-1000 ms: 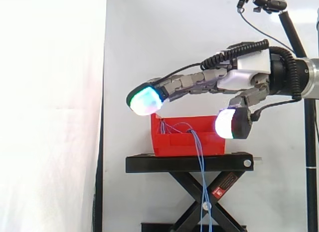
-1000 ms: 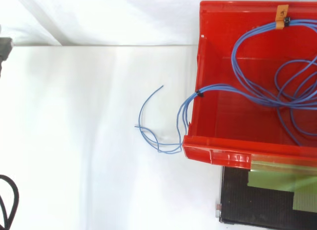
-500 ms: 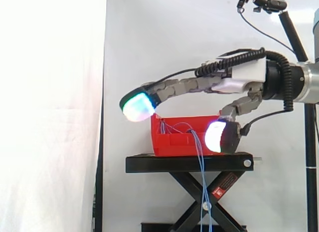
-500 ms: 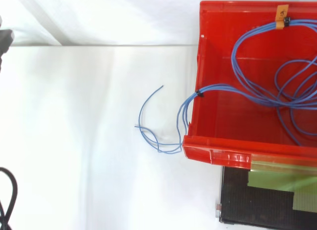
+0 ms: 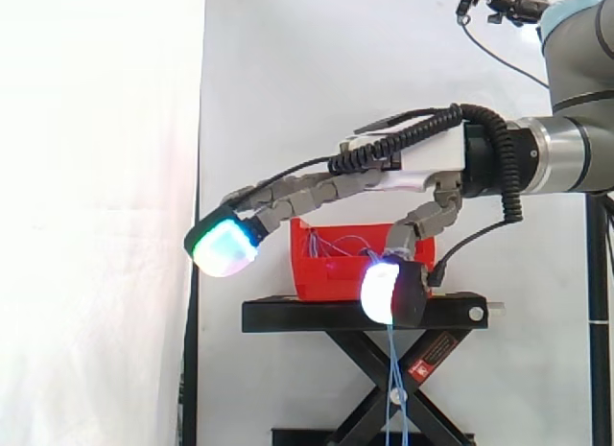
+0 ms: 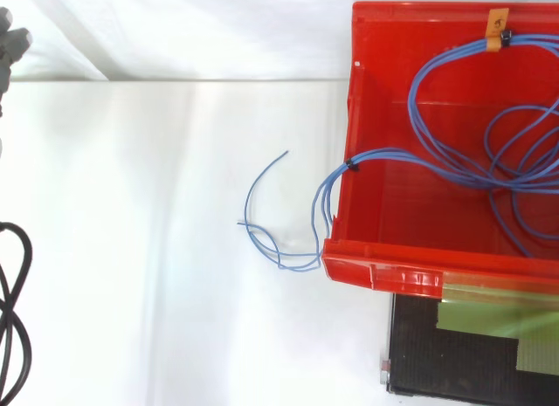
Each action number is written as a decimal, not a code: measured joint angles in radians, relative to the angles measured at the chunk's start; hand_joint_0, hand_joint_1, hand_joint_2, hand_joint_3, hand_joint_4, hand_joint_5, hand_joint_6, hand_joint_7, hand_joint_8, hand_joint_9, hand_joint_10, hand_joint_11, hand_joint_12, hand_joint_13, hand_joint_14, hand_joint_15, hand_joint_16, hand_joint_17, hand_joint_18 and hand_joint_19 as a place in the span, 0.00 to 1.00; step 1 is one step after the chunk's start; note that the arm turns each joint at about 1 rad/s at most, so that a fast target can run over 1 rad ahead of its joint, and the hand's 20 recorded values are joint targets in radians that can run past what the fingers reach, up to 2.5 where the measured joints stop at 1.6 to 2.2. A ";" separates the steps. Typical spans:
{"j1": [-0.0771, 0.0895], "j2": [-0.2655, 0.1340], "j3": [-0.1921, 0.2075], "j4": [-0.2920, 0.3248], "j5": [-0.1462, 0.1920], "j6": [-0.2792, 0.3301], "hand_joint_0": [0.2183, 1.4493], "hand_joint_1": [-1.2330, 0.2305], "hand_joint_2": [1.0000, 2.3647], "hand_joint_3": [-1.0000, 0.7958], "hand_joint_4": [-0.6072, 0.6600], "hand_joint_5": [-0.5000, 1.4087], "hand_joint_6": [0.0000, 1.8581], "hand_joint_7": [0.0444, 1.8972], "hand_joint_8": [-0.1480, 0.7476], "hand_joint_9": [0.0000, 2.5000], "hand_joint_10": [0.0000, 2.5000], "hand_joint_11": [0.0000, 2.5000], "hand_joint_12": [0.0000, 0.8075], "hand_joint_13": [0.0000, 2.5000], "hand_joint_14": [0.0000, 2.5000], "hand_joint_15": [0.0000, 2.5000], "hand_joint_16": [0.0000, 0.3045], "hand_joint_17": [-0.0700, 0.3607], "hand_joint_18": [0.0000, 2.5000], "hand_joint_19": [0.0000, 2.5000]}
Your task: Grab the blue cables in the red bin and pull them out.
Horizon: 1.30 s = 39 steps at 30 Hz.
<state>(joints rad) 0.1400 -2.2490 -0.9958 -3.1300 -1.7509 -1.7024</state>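
My hand (image 5: pixel 422 164) comes in from the right and hangs above the red bin (image 5: pixel 331 273). It is open and spread: the long fingers (image 5: pixel 288 191) stretch out to the left and bend a little downward, and the thumb (image 5: pixel 418 222) points down, well apart from them. I hold nothing between them.

In the side view the glowing pad of the fingers (image 5: pixel 224 249) is past the left wall of the bin, outside it, at about the height of its rim. The thumb pad (image 5: pixel 384 293) is lower, before the right part of the bin and over the top edge of the black stand (image 5: pixel 307 315).

The blue cables (image 6: pixel 454 161) lie in loose loops inside the bin, mostly in its right part. One bundle climbs over the left wall, held together by a small dark tie (image 6: pixel 348 165), and its ends curl outside the bin on the left. In the side view some strands hang down from the bin before the stand, straight under my thumb pad. I cannot tell if the pad touches them. The loops in the bin are below my palm, apart from it.
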 measured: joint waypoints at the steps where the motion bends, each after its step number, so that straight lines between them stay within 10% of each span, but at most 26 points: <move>1: -0.001 -0.001 0.003 -0.007 0.000 -0.008 0.44 0.37 0.00 0.00 0.61 0.38 0.00 0.08 0.42 0.05 0.00 0.07 0.41 0.00 0.00 0.11 0.16 0.42 0.00 0.18; 39: -0.053 -0.001 0.009 -0.112 0.014 -0.348 0.46 0.26 0.00 0.00 0.68 0.53 0.00 0.26 0.45 0.18 0.01 0.17 0.41 0.09 0.00 0.13 0.15 0.40 0.08 0.19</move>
<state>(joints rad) 0.0873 -2.2503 -0.9864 -3.2421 -1.7370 -2.0499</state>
